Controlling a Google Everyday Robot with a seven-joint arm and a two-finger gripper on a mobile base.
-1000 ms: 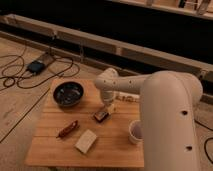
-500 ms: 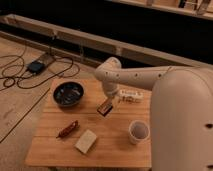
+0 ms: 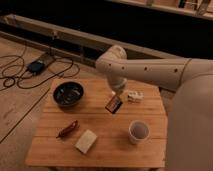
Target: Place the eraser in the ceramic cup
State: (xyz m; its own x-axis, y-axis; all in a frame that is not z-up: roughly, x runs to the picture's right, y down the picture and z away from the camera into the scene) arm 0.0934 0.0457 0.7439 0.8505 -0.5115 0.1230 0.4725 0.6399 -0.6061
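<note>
I've got the end effector (image 3: 117, 97) clamped on the eraser (image 3: 113, 104), which is a small flat dark block with orange-red edging. It hangs tilted, clear of the slatted wooden worktop (image 3: 112, 147), roughly over its middle. The ceramic cup (image 3: 138, 131) is off-white, round, thick-rimmed and upright. It stands apart from the eraser, nearer the front right, and looks empty. The wide dark round bowl (image 3: 68, 94) is back left. The slim reddish-brown wrapped bar (image 3: 67, 129) and the pale beige block (image 3: 86, 141) lie flat at front left. A small white object (image 3: 134, 96) sits just right of the end effector. A second ago the eraser was down on the wood. Half a second ago it was already lifted, and since then it has shifted right, toward the cup's side.
</note>
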